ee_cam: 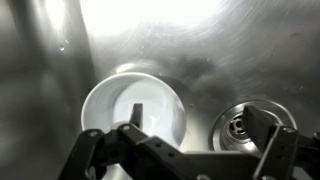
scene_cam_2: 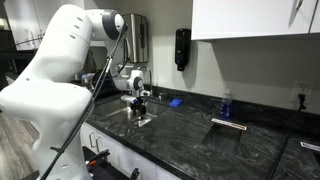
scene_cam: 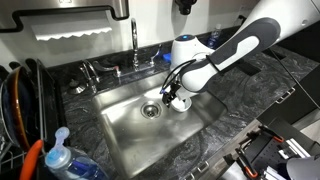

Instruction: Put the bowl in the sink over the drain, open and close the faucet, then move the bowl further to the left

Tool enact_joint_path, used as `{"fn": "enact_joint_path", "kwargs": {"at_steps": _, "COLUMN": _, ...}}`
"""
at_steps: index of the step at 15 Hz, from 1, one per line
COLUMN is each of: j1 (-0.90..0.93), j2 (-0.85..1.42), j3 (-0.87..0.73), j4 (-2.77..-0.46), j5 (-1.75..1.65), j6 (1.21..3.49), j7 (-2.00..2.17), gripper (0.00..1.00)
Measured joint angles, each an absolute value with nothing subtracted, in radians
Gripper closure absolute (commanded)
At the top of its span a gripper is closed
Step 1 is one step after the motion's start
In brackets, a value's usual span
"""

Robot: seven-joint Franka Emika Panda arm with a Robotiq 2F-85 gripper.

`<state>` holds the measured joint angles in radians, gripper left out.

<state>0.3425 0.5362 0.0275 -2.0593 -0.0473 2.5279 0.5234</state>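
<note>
Wrist view: white bowl (ee_cam: 130, 115) sits on the floor of the steel sink (ee_cam: 60, 60), upright, open side up, interior bare. Drain (ee_cam: 243, 125) lies just beside it, toward the right of this view, with a narrow strip of bare steel between bowl rim and strainer rim; the bowl is not over the drain. Fingers (ee_cam: 134, 125) are spread wide and hold nothing. One fingertip shows in front of the bowl's interior, near its middle. The opposite fingertip shows over the middle of the drain. So the near half of the bowl, the steel strip and the near part of the drain fall within the span between them. Cannot tell whether the tip over the bowl touches it or hangs above it. Exterior view: bowl (scene_cam: 183, 104) shows as a small white round shape just beside the drain (scene_cam: 150, 110), low in the basin (scene_cam: 115, 135), with the fingers (scene_cam: 174, 95) directly over it and the white arm (scene_cam: 240, 45) reaching in across the dark marbled surface (scene_cam: 235, 115). Chrome faucet (scene_cam: 135, 40) stands upright behind the basin. A blue-capped clear bottle (scene_cam: 58, 150) stands at the near corner, well apart from the bowl.
</note>
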Motion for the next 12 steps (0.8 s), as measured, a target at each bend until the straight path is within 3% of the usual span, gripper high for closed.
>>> {"fn": "enact_joint_path", "kwargs": {"at_steps": 12, "j1": 0.346, "j2": 0.538, "j3": 0.037, "j4": -2.042, "j5": -0.047, "j6": 2.532, "j7": 0.515, "gripper": 0.0}}
